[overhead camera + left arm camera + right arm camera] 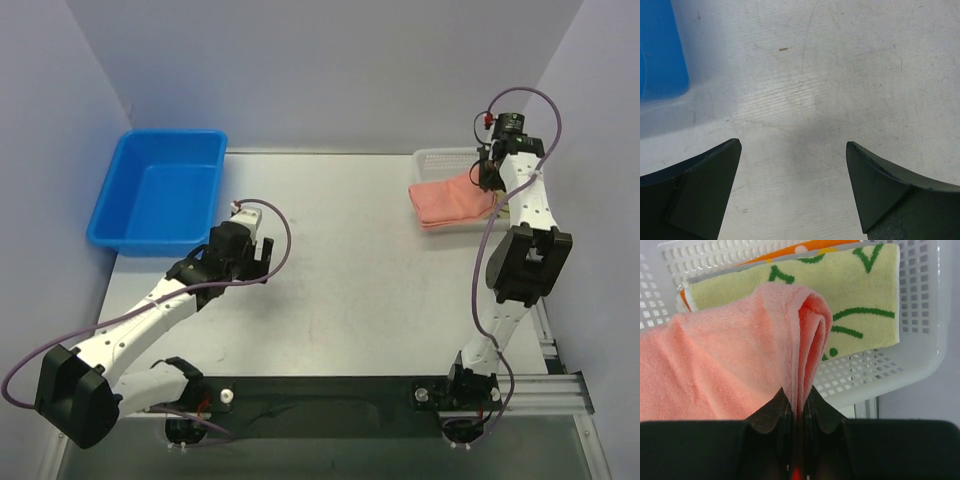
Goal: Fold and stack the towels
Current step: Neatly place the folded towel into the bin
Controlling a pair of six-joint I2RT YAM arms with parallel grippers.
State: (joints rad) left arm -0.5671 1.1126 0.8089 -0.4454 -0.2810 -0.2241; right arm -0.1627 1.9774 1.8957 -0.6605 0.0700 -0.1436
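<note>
My right gripper [799, 392] is shut on a folded edge of the salmon-pink towel [715, 360], which drapes over the white basket [920, 340]. In the top view the pink towel [450, 200] lies across the basket [440, 158] at the back right, with my right gripper [489, 175] at its right end. A pale green towel with dark-green outlines [860, 295] lies folded in the basket, over an orange towel with white flowers [790, 251]. My left gripper [794, 145] is open and empty over bare table; it also shows in the top view [245, 250].
A blue plastic bin [160, 190] stands at the back left; its corner shows in the left wrist view [660, 50]. Purple walls close off the back and both sides. The grey table [340, 270] lies between the arms.
</note>
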